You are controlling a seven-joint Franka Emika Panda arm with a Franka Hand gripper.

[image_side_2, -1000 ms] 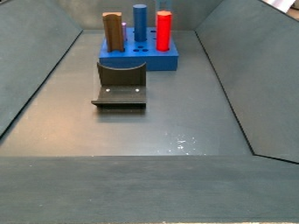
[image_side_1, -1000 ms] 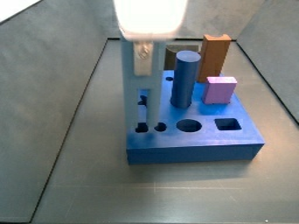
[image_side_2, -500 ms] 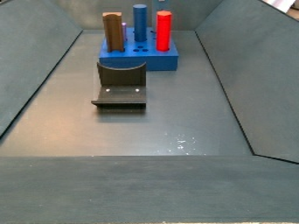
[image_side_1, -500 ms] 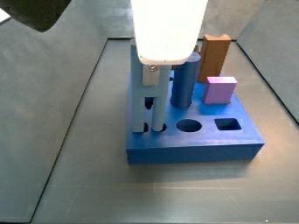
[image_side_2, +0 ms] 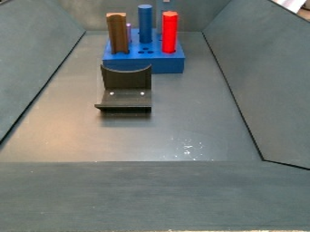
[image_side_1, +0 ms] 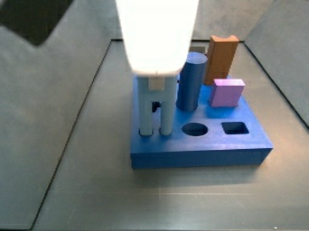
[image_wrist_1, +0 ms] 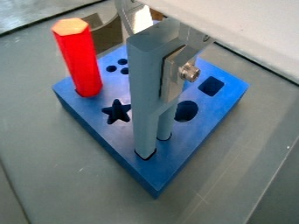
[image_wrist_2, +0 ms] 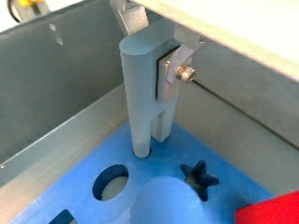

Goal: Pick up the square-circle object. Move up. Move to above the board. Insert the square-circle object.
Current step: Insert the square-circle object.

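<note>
Silver fingers (image_wrist_1: 187, 54) over dark blue board (image_wrist_1: 176, 162).

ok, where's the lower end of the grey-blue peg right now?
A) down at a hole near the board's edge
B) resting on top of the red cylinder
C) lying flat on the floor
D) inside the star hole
A: in a wrist view the square-circle object, held in the end effector, meets the board at a hole near its edge, beside the star hole.
</note>
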